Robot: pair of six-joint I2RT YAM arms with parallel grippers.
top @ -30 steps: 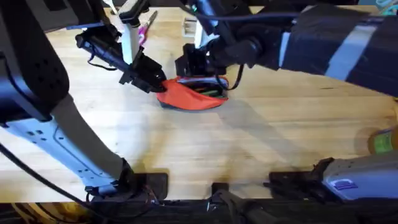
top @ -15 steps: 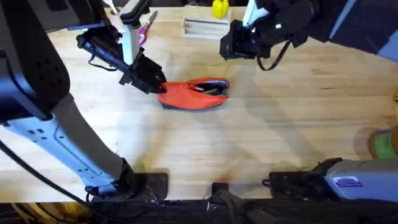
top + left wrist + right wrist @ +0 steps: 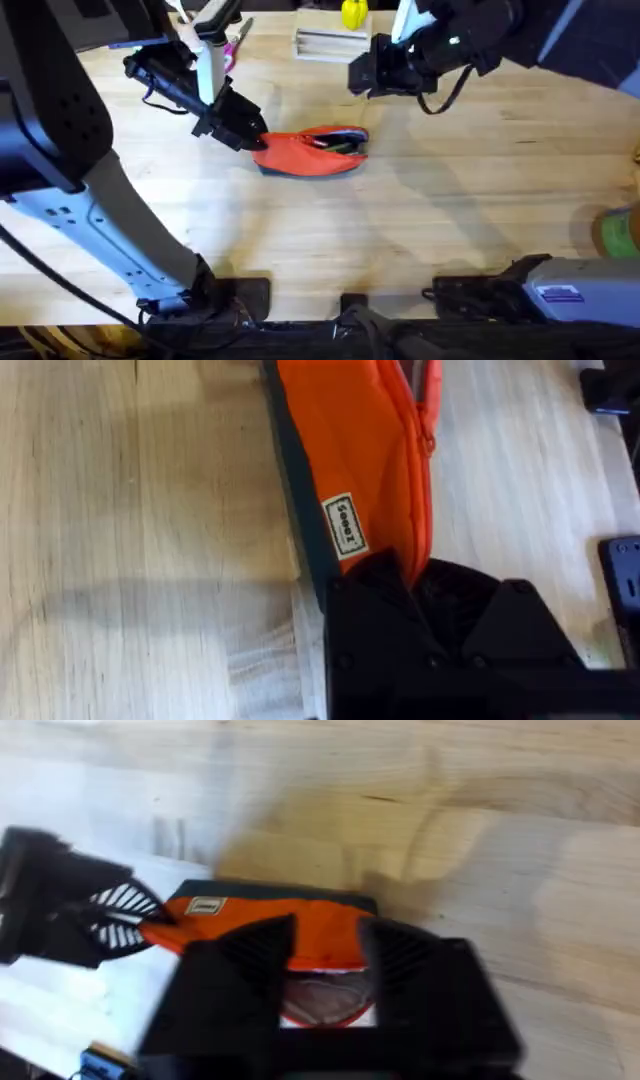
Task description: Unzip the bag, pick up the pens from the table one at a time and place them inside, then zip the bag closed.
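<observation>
The orange-red bag (image 3: 305, 155) lies on the table (image 3: 420, 220) with its zipper open. A light green pen (image 3: 343, 148) and something dark beside it show inside the opening. My left gripper (image 3: 250, 138) is shut on the bag's left end, and in its wrist view the black fingers (image 3: 400, 575) pinch the orange fabric (image 3: 365, 450) below a small white label. My right gripper (image 3: 358, 78) hovers open above the table, behind and to the right of the bag. Between its fingertips (image 3: 325, 970) I look down on the bag (image 3: 320, 935).
At the table's back edge are a pale rectangular tray (image 3: 325, 42), a yellow object (image 3: 353, 13) and pink-handled scissors (image 3: 236, 45). A green thing (image 3: 618, 230) sits at the right edge. Bare wood lies in front of the bag.
My right gripper has lifted off the bag's open top and pulled back and to the right. The left gripper and the bag have stayed put.
</observation>
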